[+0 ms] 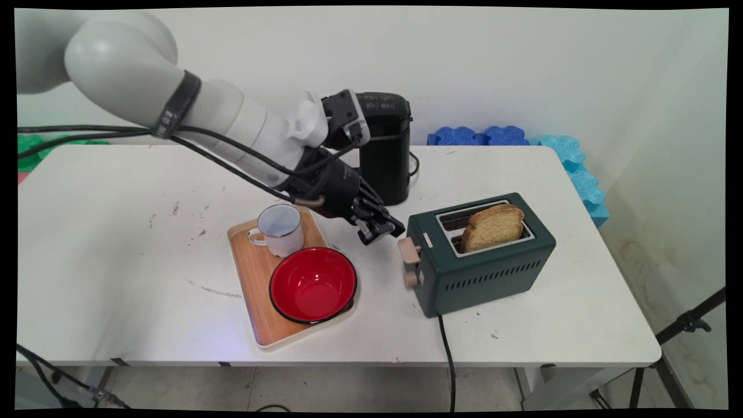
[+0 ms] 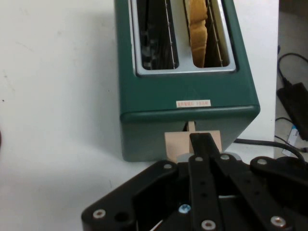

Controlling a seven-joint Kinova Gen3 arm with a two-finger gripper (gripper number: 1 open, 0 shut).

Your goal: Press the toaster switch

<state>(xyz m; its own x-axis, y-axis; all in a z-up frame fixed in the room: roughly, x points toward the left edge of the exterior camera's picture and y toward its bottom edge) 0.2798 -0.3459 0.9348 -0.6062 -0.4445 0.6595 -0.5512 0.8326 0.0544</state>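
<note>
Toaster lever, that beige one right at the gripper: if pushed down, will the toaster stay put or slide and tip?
The green toaster looks boxy and low, so tipping seems unlikely. It sits on smooth white table, so a sideways shove might slide it. The beige lever is small, and the gripper fingertip could slip off.

The arm [image 1: 174,98] is built of smooth, rounded white links, with a black band wrapped round one of them. Black cables [image 1: 232,157] run loosely along it — several strands — toward the wrist, where a black block with a pale frame sits. The tool [image 1: 380,227] is all black: flat jointed linkage bars studded with silver screws (one bluish, seen in the hand view).
</note>
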